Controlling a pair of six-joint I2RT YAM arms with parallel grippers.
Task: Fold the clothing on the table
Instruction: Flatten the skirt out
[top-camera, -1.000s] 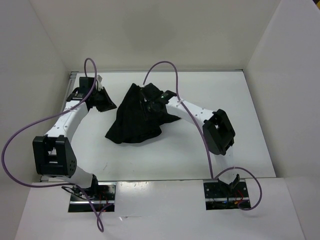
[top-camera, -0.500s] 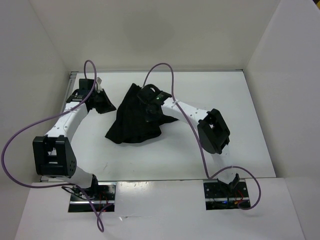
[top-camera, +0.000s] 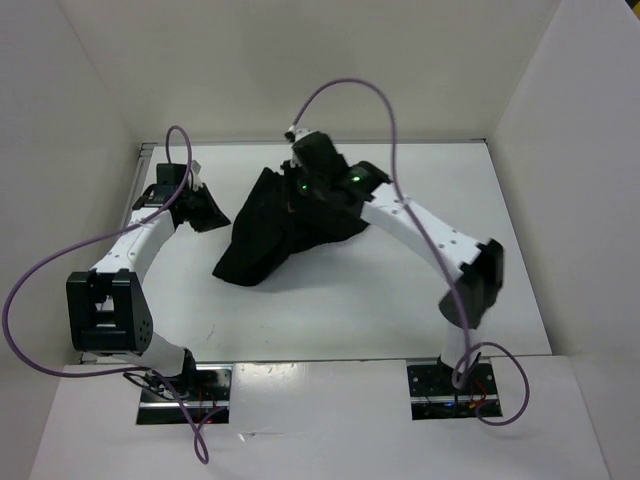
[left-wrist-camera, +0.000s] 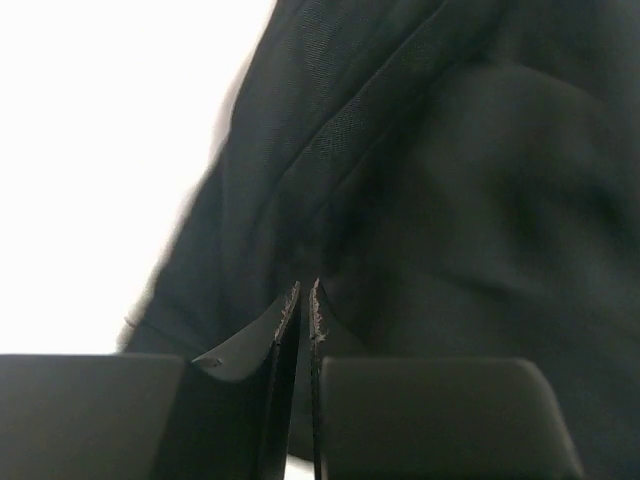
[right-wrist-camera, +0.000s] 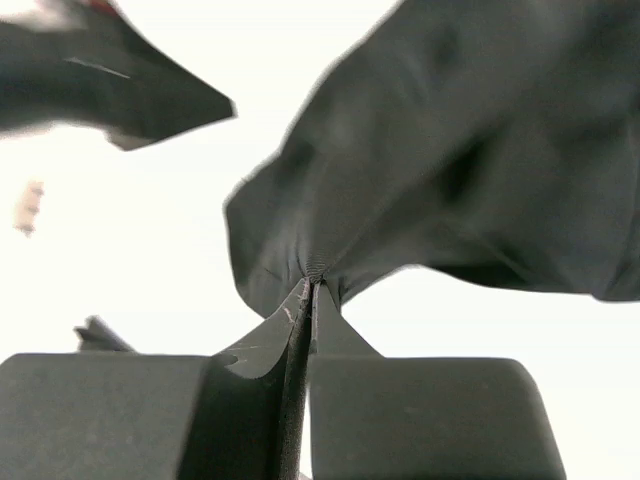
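Right gripper (right-wrist-camera: 310, 290) clamps a pinched fold of the soft black fabric garment (top-camera: 270, 235), bunched mid-way on the glossy white counter (top-camera: 400, 290), ready for lifting and spreading. Left gripper (left-wrist-camera: 305, 295), jaws narrow, sits at its left edge; hold unconfirmed.

The garment (top-camera: 262, 240) lies bunched on the desk (top-camera: 400, 300), left of centre and toward the far side. The left end effector (top-camera: 212, 207) sits at the garment's left edge, near the desk's far left corner, its tips clear of the fabric. The right end effector (top-camera: 303, 192) is above the garment's far right part, pinching a fold there. Both arms reach in from the near edge, one on each side of the garment.
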